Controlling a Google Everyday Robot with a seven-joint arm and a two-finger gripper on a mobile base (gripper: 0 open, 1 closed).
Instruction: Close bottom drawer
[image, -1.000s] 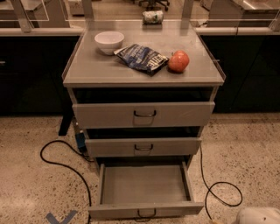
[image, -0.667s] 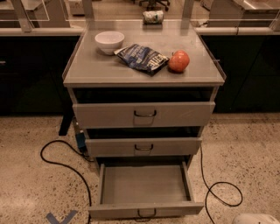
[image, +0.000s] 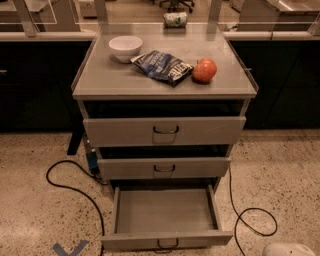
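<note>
We see the end effector (image: 287, 248) only as a white rounded shape at the lower right edge, near the floor; we cannot tell how open it is or whether it holds anything. Of three grey drawers (image: 200, 131), the bottom drawer (image: 165, 212) is pulled far out. The counter (image: 120, 75) carries one white bowl (image: 125, 48), one chip bag (image: 162, 66) and one red apple (image: 204, 70).

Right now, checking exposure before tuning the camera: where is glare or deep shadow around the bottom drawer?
Camera view: bottom drawer tray evenly lit, shadowed at its back; cabinet top carries soft sheen; gripper partly in view.
</note>
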